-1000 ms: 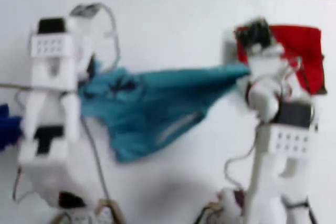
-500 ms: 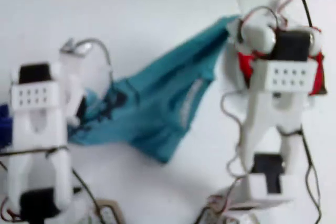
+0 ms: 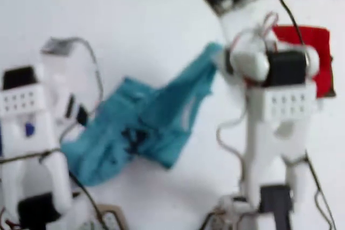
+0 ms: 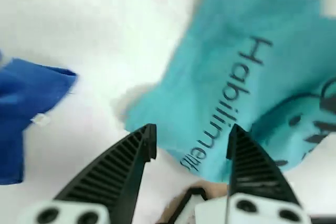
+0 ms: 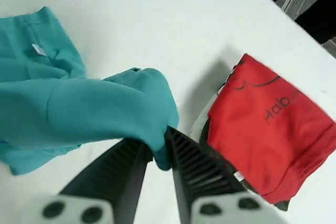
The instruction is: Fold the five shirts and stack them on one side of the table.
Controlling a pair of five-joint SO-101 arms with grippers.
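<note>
The left arm (image 3: 32, 127) is reaching forward over the table, and the left gripper (image 4: 191, 132) is pointing downward with its two fingers spread wide apart. The right arm (image 3: 272, 106) is holding itself extended forward, and the right gripper (image 5: 159, 148) is pinching a fold of the teal shirt (image 5: 79, 108) between closed fingers.

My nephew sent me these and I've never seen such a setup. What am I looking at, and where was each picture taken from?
Two small robot arms stand side by side at a white table, each ending in a two-fingered gripper. One picture looks down from a fixed camera; the other two come from cameras on the arms' wrists. A crumpled teal shirt lies between the arms. The right gripper is shut on one end of it; the left gripper is open over the other end. A folded red shirt lies beside the right arm, a blue shirt near the left.
</note>
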